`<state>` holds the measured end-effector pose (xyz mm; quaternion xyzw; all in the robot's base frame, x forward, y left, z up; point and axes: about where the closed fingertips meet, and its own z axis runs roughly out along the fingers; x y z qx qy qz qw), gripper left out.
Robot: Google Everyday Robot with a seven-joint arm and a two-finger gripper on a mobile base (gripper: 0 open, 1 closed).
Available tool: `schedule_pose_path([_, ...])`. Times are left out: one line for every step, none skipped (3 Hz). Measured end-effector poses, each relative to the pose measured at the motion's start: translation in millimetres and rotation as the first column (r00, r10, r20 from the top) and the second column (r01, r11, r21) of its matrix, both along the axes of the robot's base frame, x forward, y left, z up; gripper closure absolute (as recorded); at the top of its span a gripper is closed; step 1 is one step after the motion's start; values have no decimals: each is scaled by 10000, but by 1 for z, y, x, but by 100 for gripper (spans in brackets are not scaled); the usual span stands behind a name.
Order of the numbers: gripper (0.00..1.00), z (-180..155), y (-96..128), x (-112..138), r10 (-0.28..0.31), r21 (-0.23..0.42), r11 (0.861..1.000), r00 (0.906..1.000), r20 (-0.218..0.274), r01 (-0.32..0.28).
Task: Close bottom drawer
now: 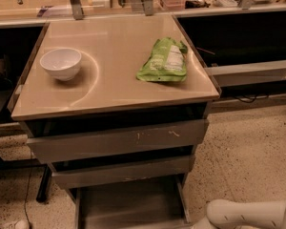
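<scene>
Upper left, a white bowl sits on the cabinet top: a hard shove below could rattle it. Bottom centre, the bottom drawer stands pulled out, tray bare. Lower right, only the white arm shows; the gripper is past the bottom edge, so I cannot tell its state. A push from that side could skew and jam the drawer.

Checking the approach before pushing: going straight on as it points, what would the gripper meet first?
The gripper is out of view past the bottom edge, lower right; only the arm shows, reaching left. That line probably meets the open bottom drawer first, at its right side; depth unclear.
</scene>
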<state>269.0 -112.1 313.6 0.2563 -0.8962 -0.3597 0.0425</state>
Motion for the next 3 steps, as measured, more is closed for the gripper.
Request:
schedule_pose_path([100, 0, 0, 0, 2, 7, 10000, 10000, -10, -2])
schedule_pose_path([100, -25, 4, 3, -399, 309, 9987, 9990, -220, 406])
schedule_pose_path([100, -63, 6, 19, -1199, 476, 9914, 9922, -350, 1215])
